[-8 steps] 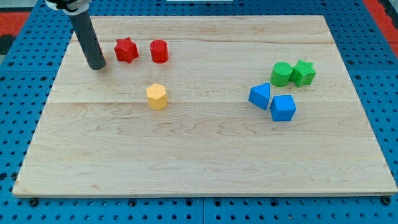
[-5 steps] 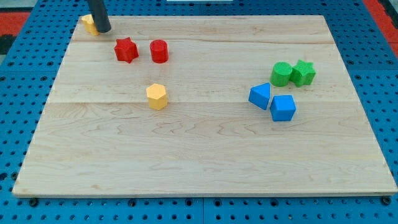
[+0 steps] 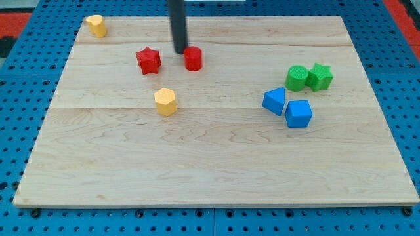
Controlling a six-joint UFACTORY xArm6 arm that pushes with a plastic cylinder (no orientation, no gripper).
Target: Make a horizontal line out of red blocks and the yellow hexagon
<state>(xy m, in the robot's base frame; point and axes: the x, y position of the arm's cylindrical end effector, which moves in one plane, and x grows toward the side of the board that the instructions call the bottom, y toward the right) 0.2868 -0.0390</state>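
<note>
My tip (image 3: 180, 51) is on the wooden board (image 3: 216, 164) near the view's top, between the two red blocks. It touches or nearly touches the left side of the red cylinder (image 3: 193, 58). The red star (image 3: 149, 60) lies to the tip's left, apart from it. The yellow hexagon (image 3: 165, 101) sits below the two red blocks, closer to the star, and clear of the tip.
A second yellow block (image 3: 96, 25) lies at the board's top left corner. Two green blocks, a cylinder (image 3: 296, 78) and a star (image 3: 320, 77), sit at the right. Two blue blocks (image 3: 275, 101) (image 3: 298, 113) lie just below them.
My tip has moved from the top left corner to the right, between the red blocks. The red star and red cylinder have both shifted right and slightly down. The yellow corner block is uncovered.
</note>
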